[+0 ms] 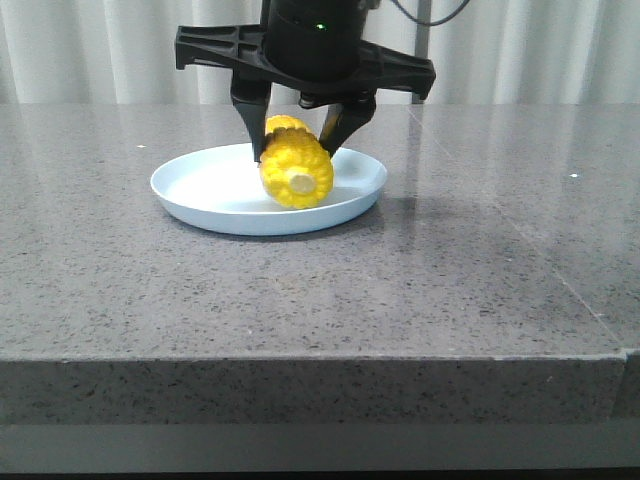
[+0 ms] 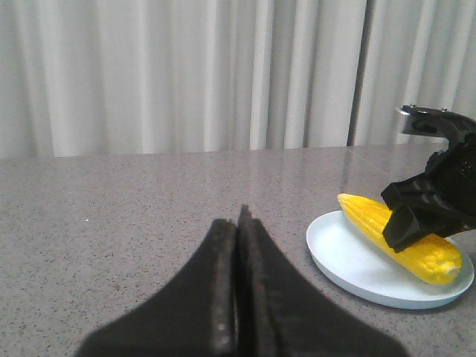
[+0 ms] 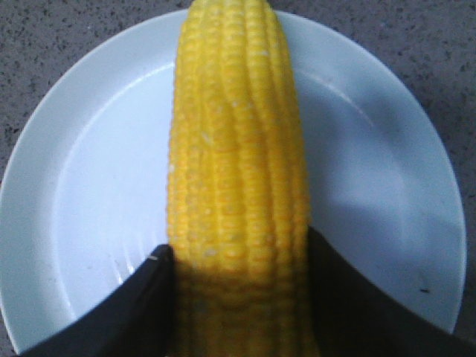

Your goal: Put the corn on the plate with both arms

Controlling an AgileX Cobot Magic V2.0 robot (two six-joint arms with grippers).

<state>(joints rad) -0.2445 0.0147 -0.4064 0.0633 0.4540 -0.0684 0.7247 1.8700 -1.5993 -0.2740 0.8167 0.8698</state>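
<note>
The right gripper [image 1: 297, 140] is reaching down over the plate [image 1: 200, 190] and is clasping the corn [image 1: 296, 165] between its two black fingers, one pressing on each side of the cob. The corn is lying lengthwise across the middle of the plate, its pale stub end facing the front camera, and in the front view its underside appears to be touching the plate's floor, though whether its full weight is resting there cannot be told. The left gripper [image 2: 239, 297] is sitting well apart from the plate, high over the grey stone table [image 1: 480, 260], with its fingers pressed together and gripping nothing. Judging from this, the carrying part of the job is looking essentially finished: the corn is already inside the rim and roughly centred. What is remaining, by my reading, is for the right fingers to be letting go and the arm to be lifting clear without dragging or rolling the glossy cob toward the rim. The left arm is showing no part in the hold at this moment.
</note>
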